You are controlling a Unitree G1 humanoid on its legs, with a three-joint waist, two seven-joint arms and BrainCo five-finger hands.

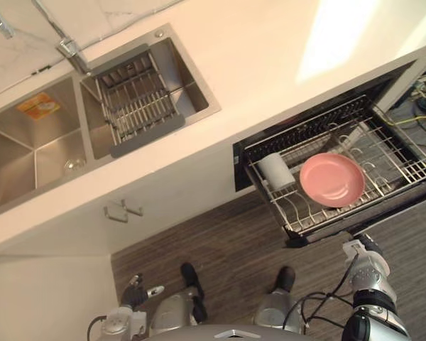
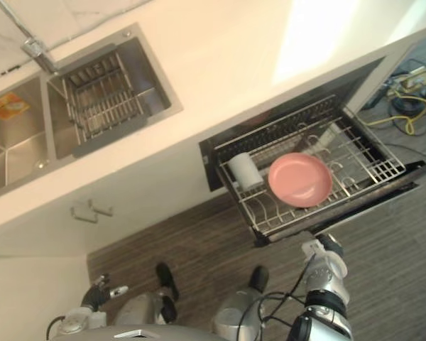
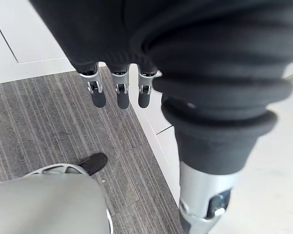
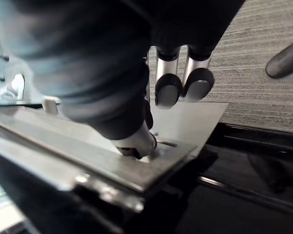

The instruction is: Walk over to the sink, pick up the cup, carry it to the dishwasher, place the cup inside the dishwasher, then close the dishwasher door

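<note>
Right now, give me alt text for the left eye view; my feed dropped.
The white cup sits beside a pink plate in the dishwasher's pulled-out rack, door open. The right hand is at the door's front edge; the sink lies upper left.

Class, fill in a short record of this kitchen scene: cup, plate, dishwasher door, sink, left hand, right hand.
cup: white, in the pulled-out rack, next to the plate
plate: pink, in the same rack
dishwasher door: open, folded down
sink: two basins, wire basket in one
left hand: open, hanging above the floor, empty
right hand: nearly closed, at the door's edge, empty
</note>
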